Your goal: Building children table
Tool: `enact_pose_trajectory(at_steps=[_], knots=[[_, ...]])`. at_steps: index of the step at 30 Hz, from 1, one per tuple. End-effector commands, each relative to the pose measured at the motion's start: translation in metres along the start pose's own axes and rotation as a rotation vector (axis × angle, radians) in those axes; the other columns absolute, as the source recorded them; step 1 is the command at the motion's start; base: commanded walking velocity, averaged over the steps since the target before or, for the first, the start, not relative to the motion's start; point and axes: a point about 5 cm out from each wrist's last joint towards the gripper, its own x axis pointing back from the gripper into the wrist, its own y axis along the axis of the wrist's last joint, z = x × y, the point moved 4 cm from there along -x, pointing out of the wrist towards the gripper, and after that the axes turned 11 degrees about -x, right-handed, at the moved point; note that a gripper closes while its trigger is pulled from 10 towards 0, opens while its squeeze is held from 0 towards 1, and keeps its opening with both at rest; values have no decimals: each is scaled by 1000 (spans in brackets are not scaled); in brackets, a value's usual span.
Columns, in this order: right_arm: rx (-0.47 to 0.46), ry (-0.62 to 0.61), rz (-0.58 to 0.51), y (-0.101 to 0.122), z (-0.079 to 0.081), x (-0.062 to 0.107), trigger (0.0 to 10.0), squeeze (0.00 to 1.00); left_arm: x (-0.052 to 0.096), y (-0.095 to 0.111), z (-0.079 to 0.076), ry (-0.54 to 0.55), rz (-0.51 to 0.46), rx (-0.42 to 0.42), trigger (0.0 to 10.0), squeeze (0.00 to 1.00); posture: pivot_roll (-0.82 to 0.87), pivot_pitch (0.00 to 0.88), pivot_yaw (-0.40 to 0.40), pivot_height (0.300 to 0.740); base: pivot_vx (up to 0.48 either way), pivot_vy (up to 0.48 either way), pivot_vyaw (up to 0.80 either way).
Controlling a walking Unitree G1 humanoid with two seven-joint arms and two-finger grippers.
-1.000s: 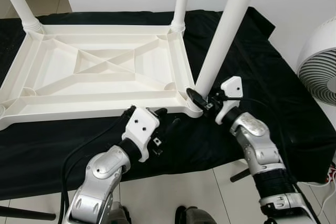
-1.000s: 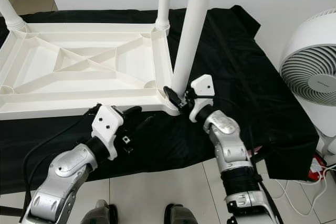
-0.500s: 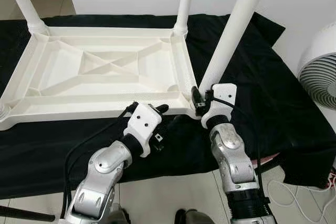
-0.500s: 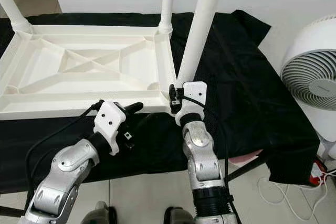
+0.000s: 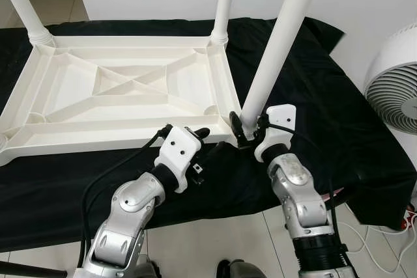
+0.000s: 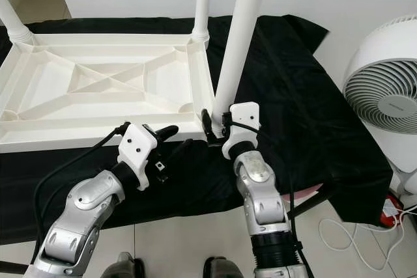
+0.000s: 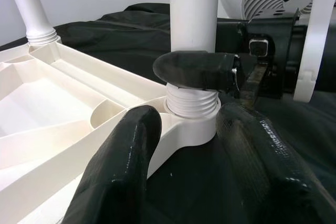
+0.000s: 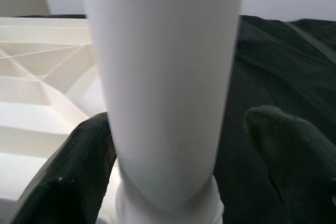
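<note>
right tool (image 5: 242, 129): fingers either side of tall white plastic leg (image 5: 277, 47) at its base, not clearly clamped | left tool (image 5: 207, 140): open, at upturned white plastic tabletop (image 5: 124, 89) near-right corner | on black-draped worktop (image 5: 339, 122)

A plain white upturned tabletop (image 5: 124, 89) with white legs (image 5: 277, 43) lies on a plain black cloth (image 5: 339, 128), beside a white fan (image 5: 394, 99), silver arms (image 5: 303, 193) and black fingers (image 7: 118, 177).

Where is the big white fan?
The white fan stands at the far right of the head views, on the floor past the black cloth's right edge, on the right gripper's side.
</note>
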Motion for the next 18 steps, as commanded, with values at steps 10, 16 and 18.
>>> enact_pose_trajectory(at_steps=[10,16,18], knots=[[121,385,95,3,-10,-3,10000,0,1,-7,-2,32,31,14,10000,0,-32,110,-21,740,0,0,0],[153,433,123,-2,-11,-7,10000,0,0,-6,-1,37,31,4,10000,0,-29,110,-19,740,0,0,0],[177,494,151,-7,-10,-12,10000,0,0,-6,-2,35,35,-8,10000,0,-13,104,-20,740,0,0,0]])
